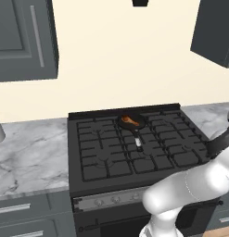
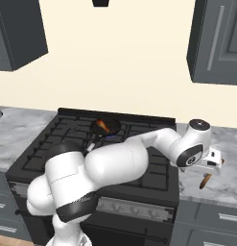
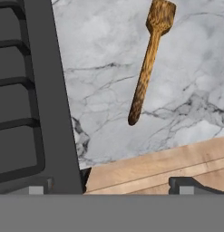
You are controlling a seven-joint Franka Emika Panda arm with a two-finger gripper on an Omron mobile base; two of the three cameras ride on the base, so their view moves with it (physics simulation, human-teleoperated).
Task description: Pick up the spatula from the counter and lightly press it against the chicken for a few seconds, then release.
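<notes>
Where the arm is reaching: out to the right of the stove (image 1: 134, 152), over the marble counter (image 3: 99, 68), with the hand pointing down.
Gripper: the gripper (image 3: 110, 186) is hanging above the counter with its jaws standing wide apart, released and grasping nothing; in the hand view the two dark fingertips (image 3: 35, 189) are showing far apart at the bottom.
Spatula: a wooden spatula (image 3: 147, 68) is lying flat on the marble to the right of the stove, clear of the stove's edge. Its handle end is pointing toward the near edge of the counter, and its blade is pointing toward the far right. In the right base view the hand is covering its middle from above.
Contact: the fingertips are not touching the spatula.
Pan: a small black pan (image 1: 131, 121) is sitting on the far middle grates of the stove, with its handle pointing toward the near side.
Chicken: an orange-brown piece of chicken (image 1: 130, 121) is resting inside the pan, well apart from the spatula and to its left.
Surroundings: dark grey cabinets are hanging on the cream wall at the far left and far right; a wooden floor is showing past the counter's near edge in the hand view.
</notes>
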